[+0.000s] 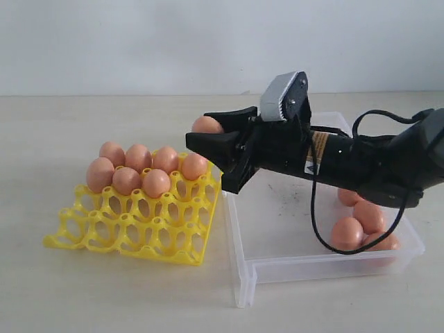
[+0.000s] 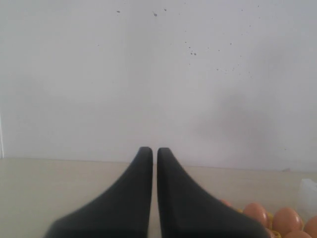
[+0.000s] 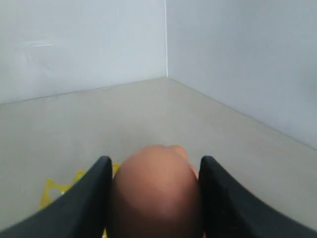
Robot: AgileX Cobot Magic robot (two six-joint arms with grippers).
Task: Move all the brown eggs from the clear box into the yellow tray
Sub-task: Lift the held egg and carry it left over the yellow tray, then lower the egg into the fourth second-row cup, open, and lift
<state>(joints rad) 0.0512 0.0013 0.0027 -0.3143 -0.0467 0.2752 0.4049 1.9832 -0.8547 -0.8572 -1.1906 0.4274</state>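
One brown egg (image 3: 156,198), gripped in right tool (image 3: 154,163)

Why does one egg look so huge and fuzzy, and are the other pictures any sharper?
Right wrist view: the held egg sits almost against the lens, so it looms large and soft-edged between blurred jaws. Left wrist view: the dark jaws are blurred too. Exterior view: even light, faint shadows, tray and box reasonably sharp.
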